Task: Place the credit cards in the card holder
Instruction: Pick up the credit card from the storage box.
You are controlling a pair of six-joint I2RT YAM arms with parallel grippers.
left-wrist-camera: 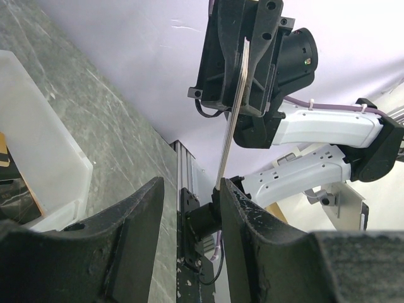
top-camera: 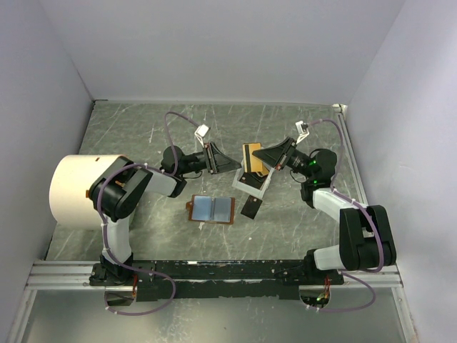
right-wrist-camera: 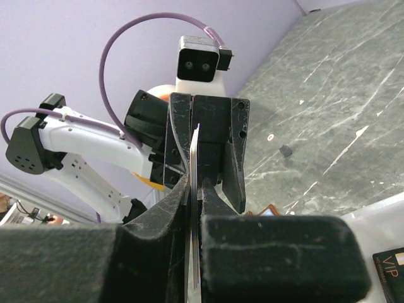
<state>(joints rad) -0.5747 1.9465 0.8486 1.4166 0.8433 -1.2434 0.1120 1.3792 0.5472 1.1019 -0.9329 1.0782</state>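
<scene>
My right claw (right-wrist-camera: 194, 197) pinches a card (right-wrist-camera: 194, 158) edge-on; my left claw (left-wrist-camera: 189, 208) is half open, the card seemingly brushing it. The holder (top-camera: 212, 209) lies open, blue-lined.

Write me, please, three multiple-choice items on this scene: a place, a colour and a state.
1. The card holder lies: A on a shelf; B open on the table; C on a hook.
2. Its lining is: A red; B green; C light blue.
3. The right gripper has its jaws: A shut on a card; B wide apart; C out of view.
Answers: 1 B, it lies flat on bare marble; 2 C, blue shows inside; 3 A, they pinch the card, seen edge-on.
</scene>
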